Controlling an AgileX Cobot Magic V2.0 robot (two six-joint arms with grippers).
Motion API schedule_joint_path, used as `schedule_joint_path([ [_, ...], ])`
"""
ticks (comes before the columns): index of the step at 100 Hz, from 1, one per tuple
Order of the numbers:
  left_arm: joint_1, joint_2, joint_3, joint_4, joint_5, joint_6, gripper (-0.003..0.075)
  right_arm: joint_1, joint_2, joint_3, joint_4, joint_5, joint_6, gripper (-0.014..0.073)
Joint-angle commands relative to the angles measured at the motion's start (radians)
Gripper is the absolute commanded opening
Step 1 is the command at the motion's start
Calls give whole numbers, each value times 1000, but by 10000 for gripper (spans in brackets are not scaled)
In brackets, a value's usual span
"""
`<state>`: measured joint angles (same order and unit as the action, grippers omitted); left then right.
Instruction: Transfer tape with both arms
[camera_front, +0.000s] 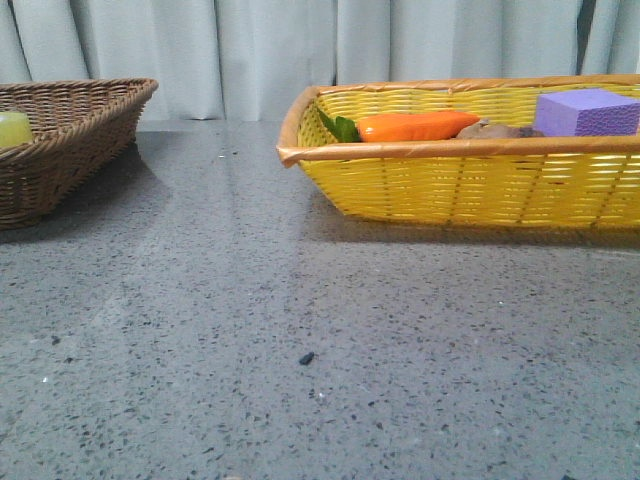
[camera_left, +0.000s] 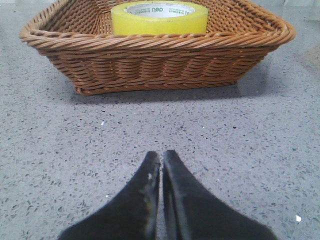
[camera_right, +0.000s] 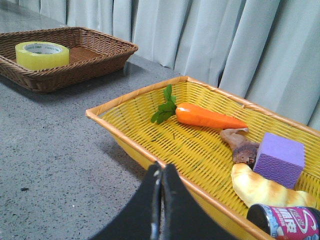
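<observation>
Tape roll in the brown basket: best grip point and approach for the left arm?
Come from above. The tape lies flat in the brown wicker basket, core hole up, and the rim hides its lower side, so a sideways approach looks blocked. Put one finger in the white core and one outside, pinching the wall. The left gripper is shut and must open first.

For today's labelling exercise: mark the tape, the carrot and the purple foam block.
tape (camera_left: 159, 24), left wrist view, on its yellow outer side.
carrot (camera_right: 207, 116), right wrist view, on its orange body.
purple foam block (camera_right: 277, 161), right wrist view, on its front face.
</observation>
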<state>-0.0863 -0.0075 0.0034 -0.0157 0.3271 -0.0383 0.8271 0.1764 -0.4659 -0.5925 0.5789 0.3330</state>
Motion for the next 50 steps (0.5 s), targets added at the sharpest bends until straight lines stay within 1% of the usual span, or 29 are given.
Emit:
schedule_joint_path([
  [1, 3, -28, 9, 0, -54, -11, -21, -3, 12, -25, -29, -65, 1, -67],
  [26, 3, -28, 9, 0, -54, -11, -20, -3, 12, -25, -29, -65, 1, -67],
  [37, 3, -28, 9, 0, -54, -11, -20, -3, 12, -25, -100, -61, 1, -67],
  [50, 3, -28, 9, 0, -54, -11, -21, -3, 12, -25, -107, -67, 1, -67],
])
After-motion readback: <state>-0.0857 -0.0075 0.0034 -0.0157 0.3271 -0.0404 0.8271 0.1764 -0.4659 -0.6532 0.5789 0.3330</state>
